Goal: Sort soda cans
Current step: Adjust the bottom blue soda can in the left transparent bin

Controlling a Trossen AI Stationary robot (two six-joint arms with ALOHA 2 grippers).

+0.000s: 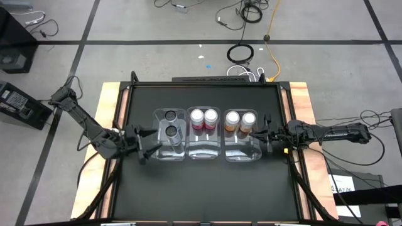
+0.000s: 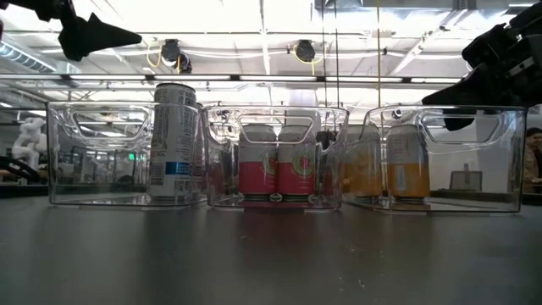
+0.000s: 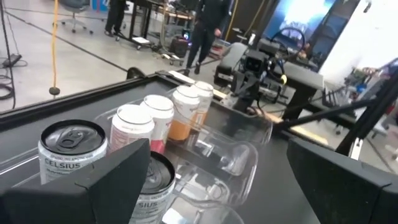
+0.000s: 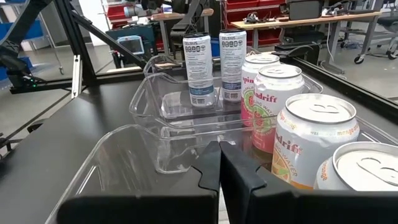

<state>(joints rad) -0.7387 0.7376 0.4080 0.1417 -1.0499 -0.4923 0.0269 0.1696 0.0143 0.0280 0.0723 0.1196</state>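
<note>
Cans stand sorted by colour in three clear rectangular plastic bins set side by side on the black table point(image 1: 207, 188). Two silver-white cylindrical soda cans point(image 1: 170, 123) occupy the left bin point(image 1: 170, 154), two pink-red soda cans point(image 1: 203, 119) the middle bin point(image 1: 204, 152), and two orange soda cans point(image 1: 240, 120) the right bin point(image 1: 242, 154). All six are upright, and all but one in the left bin sit toward the far end of their bins.

The left gripper point(image 1: 146, 145) hangs at the near left corner of the left bin, fingers spread wide and holding nothing. The right gripper point(image 1: 259, 134) is at the right wall of the right bin, fingers pressed together and empty, close to the orange pair.

Sorting appears complete, so the remaining risk lies in withdrawal. A sideways sweep of the closed right gripper could strike the bin wall or the nearest orange can and topple it against its neighbour. The spread left fingers could hook the rim of the left bin and drag it, since the light bins would likely slide on the smooth surface. A vertical lift before any lateral move should avoid both faults.
</note>
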